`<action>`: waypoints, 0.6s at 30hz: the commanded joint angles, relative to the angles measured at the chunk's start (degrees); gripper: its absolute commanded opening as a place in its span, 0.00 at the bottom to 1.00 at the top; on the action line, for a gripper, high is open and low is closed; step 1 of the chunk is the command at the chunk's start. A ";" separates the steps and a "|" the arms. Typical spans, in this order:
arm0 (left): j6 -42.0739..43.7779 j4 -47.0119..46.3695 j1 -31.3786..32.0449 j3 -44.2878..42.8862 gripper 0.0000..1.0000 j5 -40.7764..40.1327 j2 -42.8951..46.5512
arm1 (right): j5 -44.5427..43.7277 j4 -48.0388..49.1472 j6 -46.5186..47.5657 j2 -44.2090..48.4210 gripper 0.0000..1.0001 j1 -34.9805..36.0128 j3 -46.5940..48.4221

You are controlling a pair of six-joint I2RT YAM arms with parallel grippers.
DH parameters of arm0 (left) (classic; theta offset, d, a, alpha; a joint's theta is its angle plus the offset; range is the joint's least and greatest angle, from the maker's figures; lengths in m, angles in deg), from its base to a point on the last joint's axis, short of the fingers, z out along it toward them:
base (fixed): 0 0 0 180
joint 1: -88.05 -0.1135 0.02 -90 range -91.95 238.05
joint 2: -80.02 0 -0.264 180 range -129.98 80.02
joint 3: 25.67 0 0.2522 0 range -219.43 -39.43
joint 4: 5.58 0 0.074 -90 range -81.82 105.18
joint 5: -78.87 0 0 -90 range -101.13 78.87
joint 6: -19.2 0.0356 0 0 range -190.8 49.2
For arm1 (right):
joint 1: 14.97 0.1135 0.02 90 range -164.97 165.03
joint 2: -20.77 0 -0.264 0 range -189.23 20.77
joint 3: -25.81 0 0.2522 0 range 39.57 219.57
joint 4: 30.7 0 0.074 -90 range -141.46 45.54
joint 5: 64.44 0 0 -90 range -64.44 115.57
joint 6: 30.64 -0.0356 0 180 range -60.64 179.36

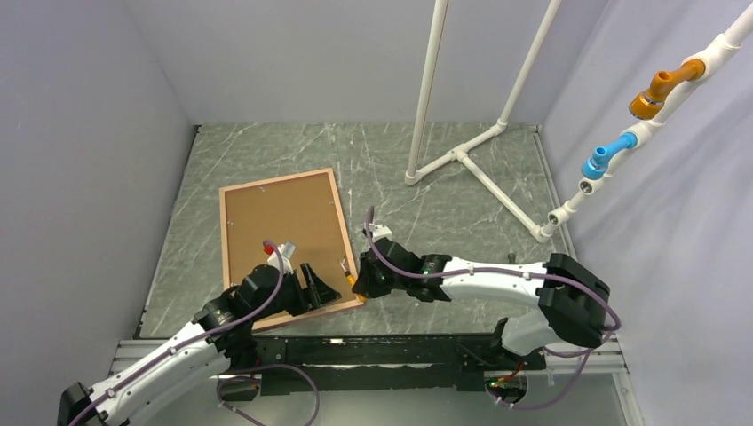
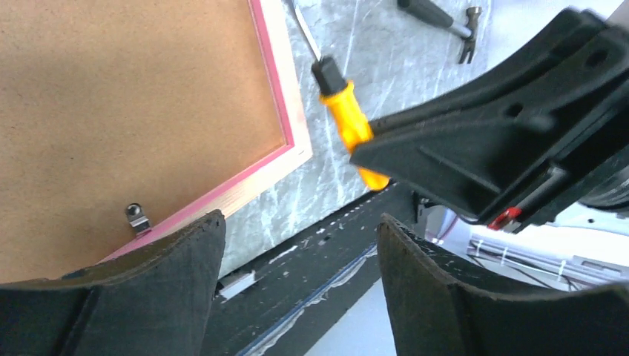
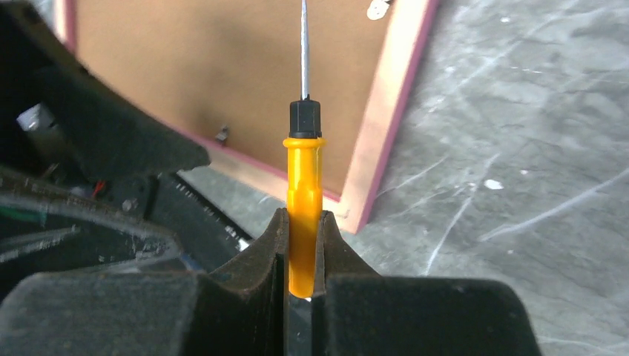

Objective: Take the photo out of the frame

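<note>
The pink frame (image 1: 277, 178) lies face down on the table, its brown backing board (image 1: 284, 231) facing up. The photo is hidden under the board. My left gripper (image 1: 321, 286) hovers over the frame's near right corner (image 2: 271, 89), open, with nothing between its fingers (image 2: 300, 222). A metal clip (image 2: 135, 217) sits on the board near the left finger. My right gripper (image 3: 303, 222) is shut on the yellow handle of a screwdriver (image 3: 304, 200). The shaft points towards the frame's far side, and the tip is near the right border.
A hammer (image 2: 445, 22) lies on the table beyond the screwdriver. A white pipe stand (image 1: 462, 155) rises at the back. A pipe with orange and blue valves (image 1: 613, 155) runs along the right wall. The black rail (image 1: 400, 351) marks the table's near edge.
</note>
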 commanded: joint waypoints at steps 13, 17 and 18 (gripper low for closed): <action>-15.67 -7.82 -6.49 -5.83 0.78 0.85 -8.00 | 13.45 22.87 2.89 8.32 0.00 0.61 -7.08; -16.74 -10.21 -6.90 -4.56 0.71 0.76 -8.79 | 13.36 22.75 3.35 8.21 0.00 0.72 -6.83; -16.86 -11.36 -7.03 -4.11 0.68 0.73 -8.71 | 13.39 22.78 3.59 8.08 0.00 0.82 -6.76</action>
